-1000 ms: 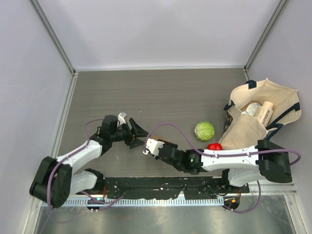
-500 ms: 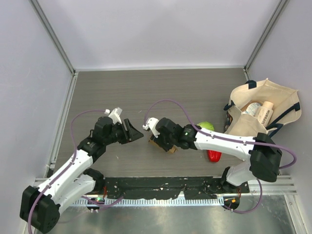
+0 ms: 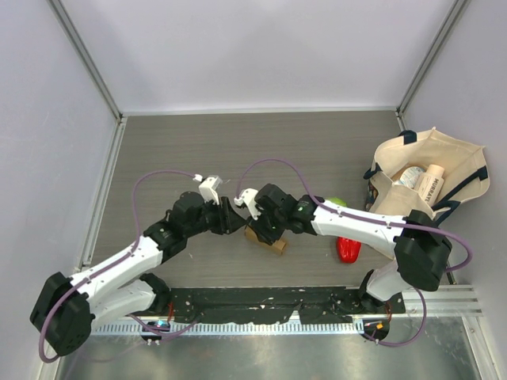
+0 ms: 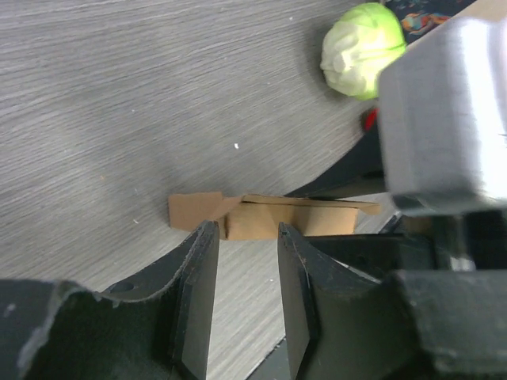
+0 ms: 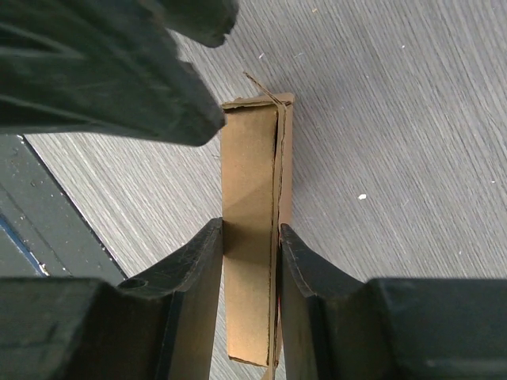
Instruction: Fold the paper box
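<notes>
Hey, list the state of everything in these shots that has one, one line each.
paper box: opened out into a box shape, clamped across its thin side.
right pincer: shut on the paper box.
left pincer: jaws apart, tips at the box, not gripping it.
cabbage: whole, untouched.
red pepper: lying loose, not held.
tote bag: open and slumped, with a bottle inside.

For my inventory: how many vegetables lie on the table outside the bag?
2: a green cabbage, partly behind the right arm, and a red pepper on that arm's near side. The tote bag may hide more.
</notes>
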